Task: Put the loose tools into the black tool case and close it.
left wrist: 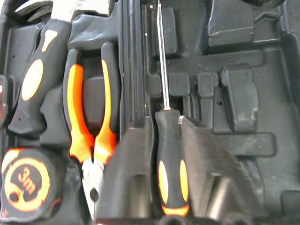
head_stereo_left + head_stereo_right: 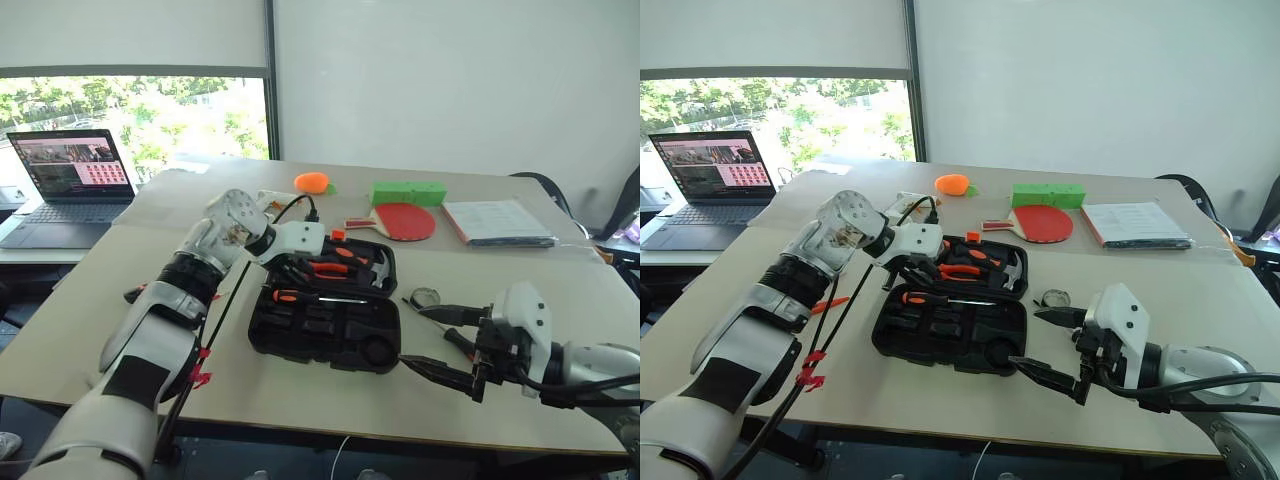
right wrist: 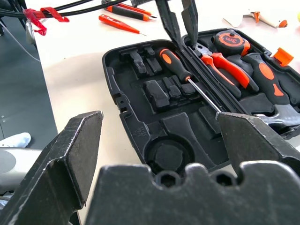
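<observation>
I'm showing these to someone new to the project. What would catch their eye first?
The open black tool case mid-table, with orange-handled pliers in its far half. The left gripper hangs above a screwdriver lying in the near half, while the right gripper waits wide open beside the case.

**Readable text in the tool case**

Pretty much one thing legible: the orange-and-black tape measure [image 1: 26,187] sitting in the tool case [image 1: 234,93] has "3m" printed on its round face. The laptop [image 2: 72,170] screen is too small to read.
</observation>
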You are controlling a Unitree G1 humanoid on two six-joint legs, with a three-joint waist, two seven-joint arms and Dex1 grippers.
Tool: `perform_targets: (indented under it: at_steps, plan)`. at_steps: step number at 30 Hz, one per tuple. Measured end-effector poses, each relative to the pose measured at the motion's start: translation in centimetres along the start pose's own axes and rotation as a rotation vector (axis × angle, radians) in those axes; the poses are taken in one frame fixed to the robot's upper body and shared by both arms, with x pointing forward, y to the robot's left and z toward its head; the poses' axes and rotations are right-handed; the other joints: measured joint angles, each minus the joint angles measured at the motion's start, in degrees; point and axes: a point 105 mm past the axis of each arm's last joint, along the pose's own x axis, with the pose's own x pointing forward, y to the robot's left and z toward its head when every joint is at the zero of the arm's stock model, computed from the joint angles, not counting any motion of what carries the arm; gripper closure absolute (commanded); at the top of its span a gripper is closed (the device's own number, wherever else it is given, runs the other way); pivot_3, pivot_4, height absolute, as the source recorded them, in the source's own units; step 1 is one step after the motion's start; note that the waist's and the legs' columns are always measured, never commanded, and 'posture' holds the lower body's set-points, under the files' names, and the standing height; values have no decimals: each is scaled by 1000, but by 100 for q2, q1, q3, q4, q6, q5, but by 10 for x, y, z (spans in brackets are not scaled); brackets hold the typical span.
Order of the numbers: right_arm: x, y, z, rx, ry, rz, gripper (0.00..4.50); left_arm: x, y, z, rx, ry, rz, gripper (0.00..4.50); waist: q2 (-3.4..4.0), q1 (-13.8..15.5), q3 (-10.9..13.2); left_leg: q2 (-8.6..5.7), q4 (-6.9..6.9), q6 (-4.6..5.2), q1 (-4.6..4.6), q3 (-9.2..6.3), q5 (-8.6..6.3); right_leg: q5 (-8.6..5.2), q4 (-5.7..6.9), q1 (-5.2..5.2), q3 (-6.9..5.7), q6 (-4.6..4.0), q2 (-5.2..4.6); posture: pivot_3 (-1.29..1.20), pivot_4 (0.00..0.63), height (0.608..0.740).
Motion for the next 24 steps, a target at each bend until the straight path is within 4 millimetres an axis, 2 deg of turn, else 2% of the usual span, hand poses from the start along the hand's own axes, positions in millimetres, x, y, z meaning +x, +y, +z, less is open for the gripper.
perform_targets:
  at_steps: [7,24]
  plan:
    - [-1,1,-4,15,10,-2,0,15,-2,-10,9,58,-8,4478,0,-1,0,-1,0,0,0,-1,0,0,1,0,1,0,0,0,150,736]
    - [0,2,-3,19,0,-14,0,29,-2,-16,95,110,2,4478,2,31,-2,-3,23,5,2,-4,-3,2,3,14,0,5,-1,0,150,736]
